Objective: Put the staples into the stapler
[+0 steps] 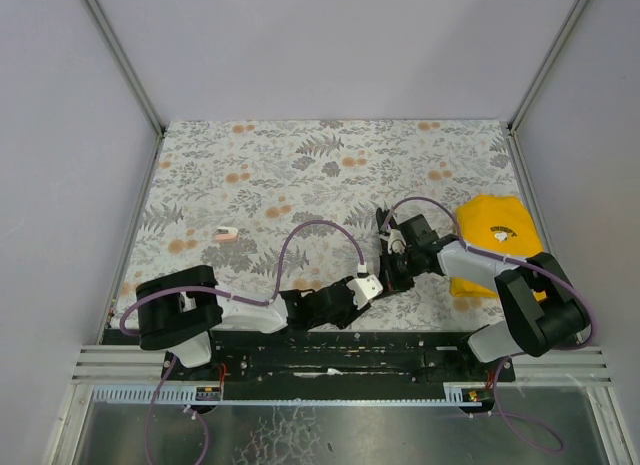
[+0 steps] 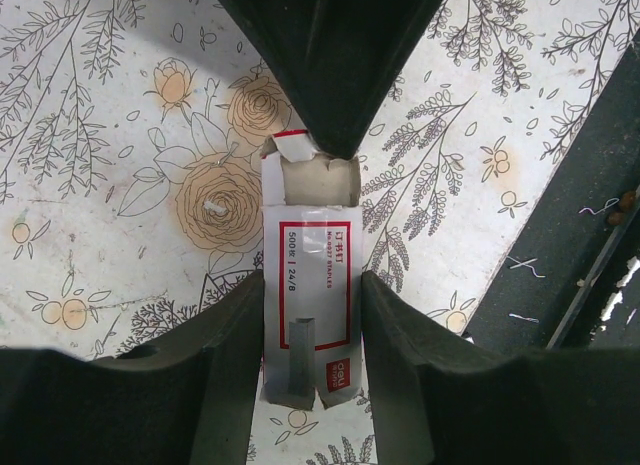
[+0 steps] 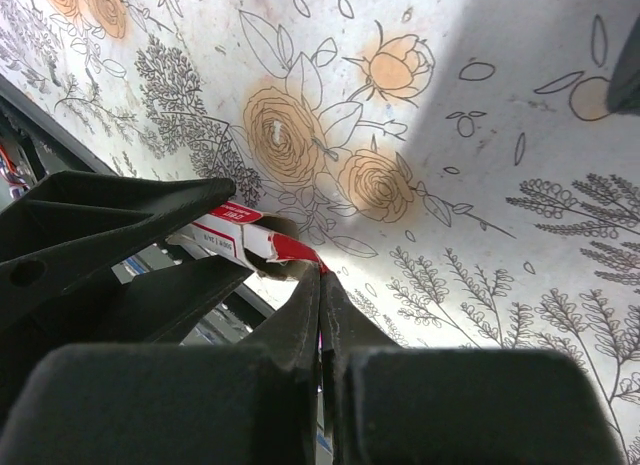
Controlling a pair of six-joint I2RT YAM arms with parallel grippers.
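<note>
— Top external: where is the staple box (image 1: 366, 284)?
— Over the near part of the counter (image 1: 300, 165), clamped in the left tool (image 1: 368, 288). The right tool (image 1: 393, 273) meets it, with a yellow cloth (image 1: 492, 235) just beyond.
— Left wrist?
— Both fingers press the box's long sides. Its open flap end faces the right tool's tip.
— Right wrist?
— That tool is pinched fully together, its tips touching the box's torn red flap above the flowered counter. Whether it grips anything, I cannot tell.

Left hand (image 1: 371, 286) holds white box (image 1: 365, 282) beside right hand (image 1: 395, 277)
</note>
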